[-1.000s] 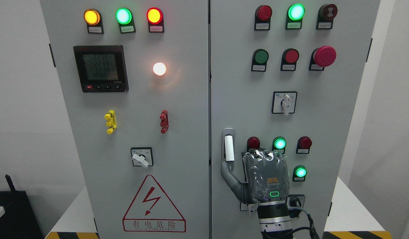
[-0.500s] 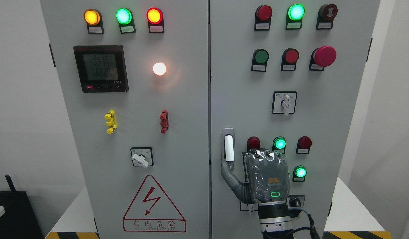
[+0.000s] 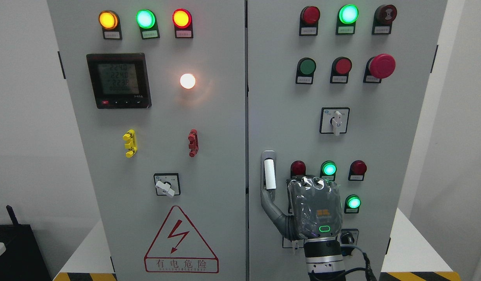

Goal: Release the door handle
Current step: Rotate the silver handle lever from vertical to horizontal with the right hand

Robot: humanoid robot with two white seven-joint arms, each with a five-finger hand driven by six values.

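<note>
The door handle (image 3: 268, 171) is a grey vertical lever with a white grip on the left edge of the cabinet's right door (image 3: 287, 97). My right hand (image 3: 288, 190) comes up from the bottom edge, its back towards the camera, just right of the handle. Its thumb (image 3: 269, 203) stretches out to the left, and the tip lies at the handle's lower end. The other fingers (image 3: 307, 182) bend towards the door panel, apart from the handle. The hand holds nothing. The doors look shut. The left arm is out of view.
Around the hand are lit indicator lamps (image 3: 328, 169), a green one (image 3: 353, 202) at its right, and a rotary switch (image 3: 334, 120) above. The left door (image 3: 209, 128) carries a meter (image 3: 118, 80), a selector switch (image 3: 166, 184) and a warning triangle (image 3: 180, 242).
The right hand has drifted very slightly right and down, away from the handle. The meter's digits have changed. Nothing else moved.
</note>
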